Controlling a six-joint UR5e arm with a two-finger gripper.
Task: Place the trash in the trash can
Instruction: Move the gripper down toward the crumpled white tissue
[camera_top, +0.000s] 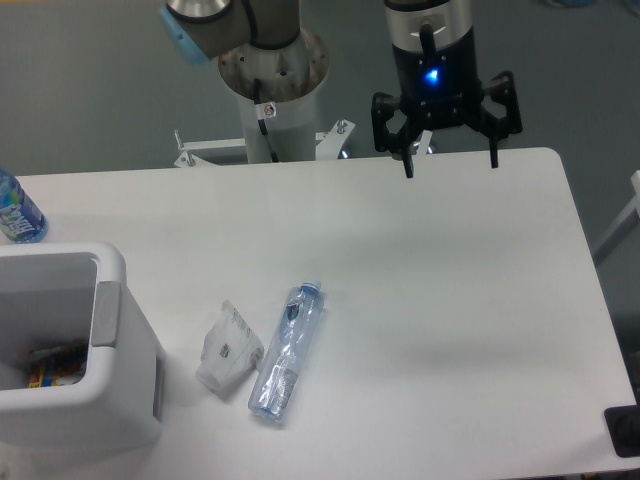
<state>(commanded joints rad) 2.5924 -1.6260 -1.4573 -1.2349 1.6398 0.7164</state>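
Two pieces of trash near the front edge of the white bench (430, 330): crumpled white paper wrapper (227, 349) just beside long clear crushed plastic bottle with blue cap (288, 350), apparently touching. Boxy white plastic trash can with thick rounded rim (108, 300) at the front left corner. Black two-finger gripper (449, 165) above the back edge, fingers spread wide, holding nothing. Blue-labelled water bottle (18, 208) at the left edge.

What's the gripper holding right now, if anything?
Nothing. The gripper is open and empty at the table's far edge; the wrapper and crushed bottle lie on the table.
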